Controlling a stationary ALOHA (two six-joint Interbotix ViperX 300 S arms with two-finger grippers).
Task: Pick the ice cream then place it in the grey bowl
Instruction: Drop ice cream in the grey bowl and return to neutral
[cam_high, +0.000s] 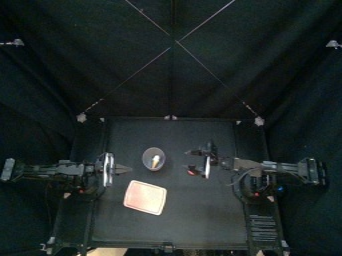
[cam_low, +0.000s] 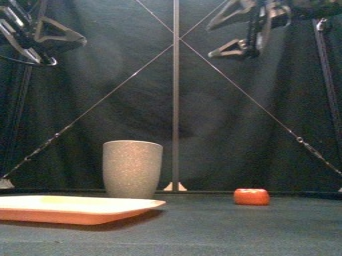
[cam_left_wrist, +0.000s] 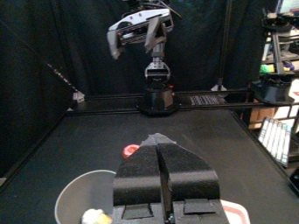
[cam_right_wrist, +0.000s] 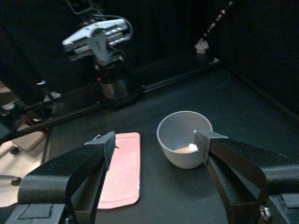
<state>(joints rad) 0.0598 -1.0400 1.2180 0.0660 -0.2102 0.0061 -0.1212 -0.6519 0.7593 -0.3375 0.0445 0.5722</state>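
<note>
The right gripper (cam_right_wrist: 158, 138) has its two jaws spread wide, pinching nothing. It hangs high above the table (cam_high: 214, 222). The tall grey speckled cup (cam_right_wrist: 184, 138) shows between the jaws from above. The left gripper (cam_left_wrist: 158, 142) has its jaws pressed together, nothing between them, and is also raised well off the surface, over the table's left side.

The ice cream (cam_right_wrist: 181, 150) – a small pale toy – lies inside the grey speckled cup, down near its bottom. The cup stands upright, left of the table's middle and toward the back edge.

The flat pink tray (cam_high: 146, 197) lies in front of the cup, nearer the front edge and apart from it; nothing can be seen on it. A small round red toy (cam_low: 250, 196) sits on the bare table near the middle, to the right of the cup and clear of both cup and tray.

The widest open stretch of table runs from the red toy out to the right edge and the front right corner – there is also a narrower strip along the back edge behind the cup.
</note>
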